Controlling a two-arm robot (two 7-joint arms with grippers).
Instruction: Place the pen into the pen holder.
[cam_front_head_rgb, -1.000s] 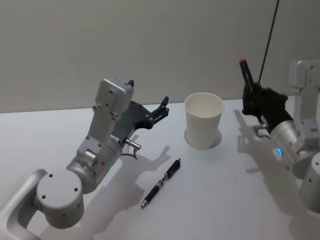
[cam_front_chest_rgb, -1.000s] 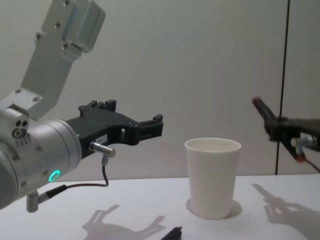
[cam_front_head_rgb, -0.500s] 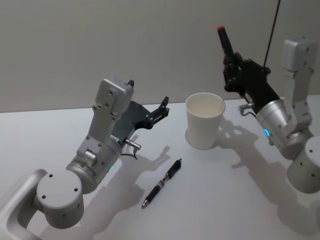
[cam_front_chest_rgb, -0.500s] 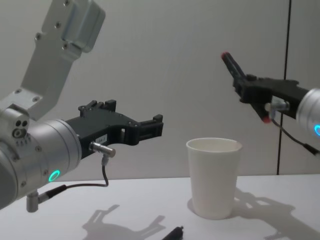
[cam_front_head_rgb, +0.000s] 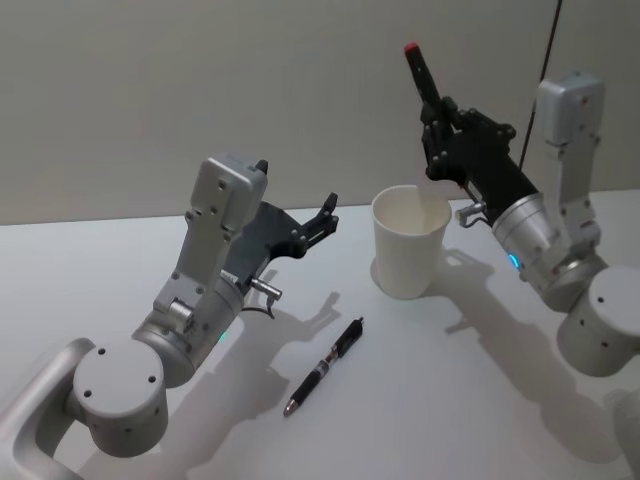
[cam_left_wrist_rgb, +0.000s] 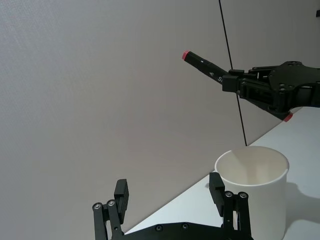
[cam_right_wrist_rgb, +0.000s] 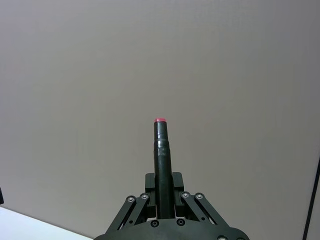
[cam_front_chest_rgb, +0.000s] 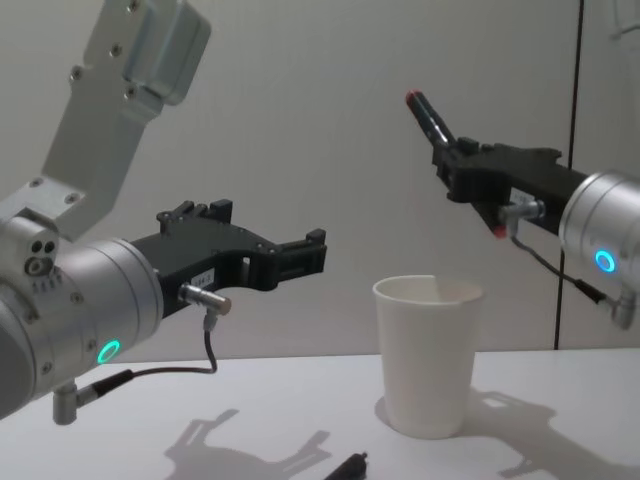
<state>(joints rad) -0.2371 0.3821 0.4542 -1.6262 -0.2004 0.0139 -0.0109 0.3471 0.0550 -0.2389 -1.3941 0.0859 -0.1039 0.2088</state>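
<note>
**Right arm: pen held over the cup, axis tilted, lower end outside the right rim**

The right gripper (cam_front_head_rgb: 440, 125) is clamped on a black pen with red ends (cam_front_head_rgb: 420, 72), jaws closed on the barrel below its middle. It hangs in the air above the plain white tapered paper cup (cam_front_head_rgb: 408, 250), which stands upright toward the far edge of the white tabletop (cam_front_head_rgb: 480, 400), right of centre.

The pen's long axis is not vertical. The upper red end leans up and toward the robot's left. In the chest view the lower red end sits above the rim and just outside the cup's right side, so the cup mouth lies below and slightly left of that end. Pen and cup do not touch.

The coming move likely calls for a short shift to the left and a turn of the wrist to bring the axis nearer upright, so that the lower end clears the rolled rim before descent. A tip striking the rim could topple the light cup.

The left gripper (cam_front_head_rgb: 318, 222) hovers left of the cup, jaws spread and empty. A second black pen with a silver band (cam_front_head_rgb: 322, 367) lies flat near the tabletop's centre, nearer the left arm.
</note>
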